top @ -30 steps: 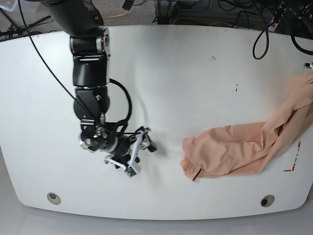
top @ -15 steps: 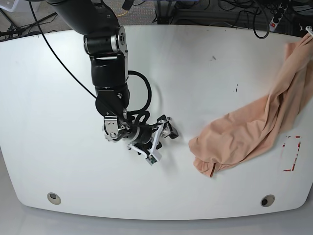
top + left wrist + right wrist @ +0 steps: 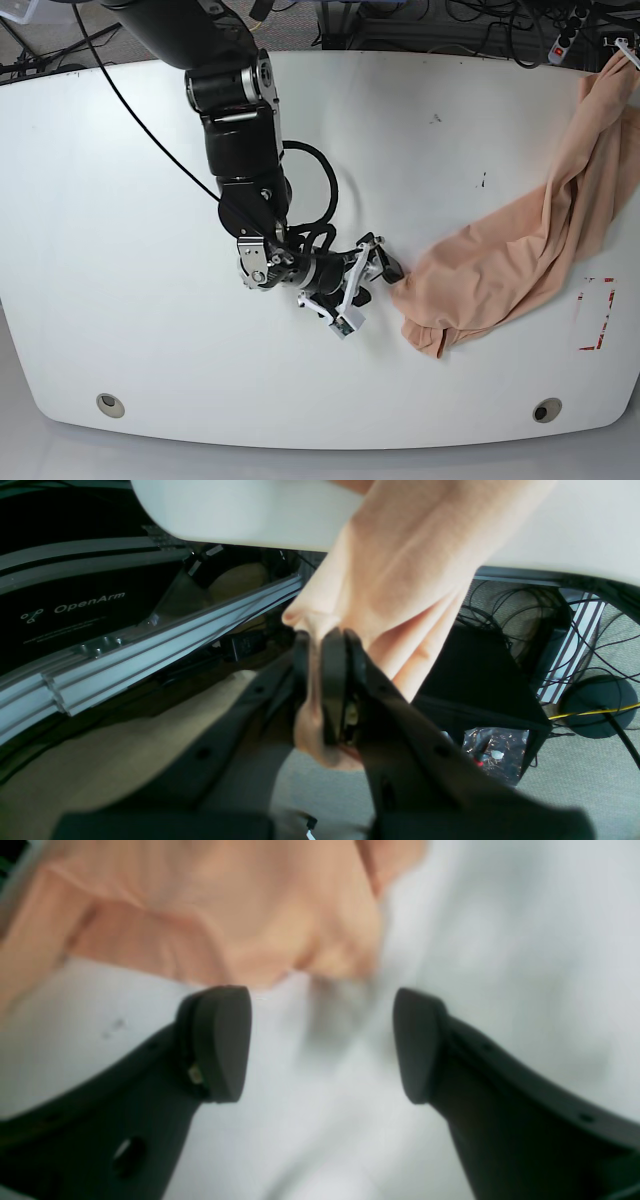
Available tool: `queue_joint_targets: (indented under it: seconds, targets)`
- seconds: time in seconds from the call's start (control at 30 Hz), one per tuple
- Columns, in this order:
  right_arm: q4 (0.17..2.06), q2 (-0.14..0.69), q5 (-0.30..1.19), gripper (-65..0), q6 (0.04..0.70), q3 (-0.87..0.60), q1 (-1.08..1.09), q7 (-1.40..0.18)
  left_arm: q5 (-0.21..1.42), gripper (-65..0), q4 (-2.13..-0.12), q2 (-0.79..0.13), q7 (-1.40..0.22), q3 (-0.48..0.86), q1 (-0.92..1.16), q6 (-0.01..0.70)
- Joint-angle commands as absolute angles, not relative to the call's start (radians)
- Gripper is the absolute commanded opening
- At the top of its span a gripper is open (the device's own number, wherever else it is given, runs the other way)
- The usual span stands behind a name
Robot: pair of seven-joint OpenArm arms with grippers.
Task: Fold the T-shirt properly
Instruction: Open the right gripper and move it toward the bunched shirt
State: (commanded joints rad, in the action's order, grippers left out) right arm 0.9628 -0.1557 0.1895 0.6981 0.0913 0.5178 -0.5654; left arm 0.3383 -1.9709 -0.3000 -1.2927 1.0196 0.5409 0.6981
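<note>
- Right gripper [image 3: 368, 288]: one, on the black arm reaching down over the table in the base view; jaws spread wide, nothing between them, tips just left of the T-shirt's near edge. In the right wrist view both dark fingers [image 3: 220, 1040] frame bare table with the cloth just beyond.
- Table [image 3: 120, 200]: one, white, rounded corners; two round fittings near its front edge, a few small dark marks left of the shirt's upper part, red tape marks right of the shirt's low end.
- T-shirt [image 3: 500, 270]: one, peach, plain; bunched low end lies on the table's right half, the rest drawn up in a twisted band to the far right corner.
- Left gripper [image 3: 325, 680]: one, beyond the table's edge, jaws pinched tight on a fold of the T-shirt [image 3: 400, 570].
- Room: cables, aluminium framing, carpet floor below the table.
</note>
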Motion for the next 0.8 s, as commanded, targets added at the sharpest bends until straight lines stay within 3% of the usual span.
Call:
queue_joint_targets:
  seconds: [0.3,0.63,0.7,0.8]
  targets:
    - [1.104,-0.142,0.191,-22.0,0.698,0.111,0.479,-0.604,0.338,-64.7,-1.977,-0.298,-1.264,0.972,0.404,0.698]
    - [1.222,-0.054,0.2,-22.0,0.698,0.111,0.475,-0.707,0.344,-62.9,-1.979,-0.355,-1.337,0.918,0.272,0.698]
    - [1.237,-0.05,0.2,-22.0,0.698,0.111,0.475,-0.72,0.344,-53.8,-1.979,-0.364,-1.337,0.897,0.257,0.698]
    - [1.251,-0.048,0.2,-22.0,0.698,0.11,0.472,-0.731,0.344,-32.4,-1.979,-0.366,-1.339,0.892,0.213,0.698]
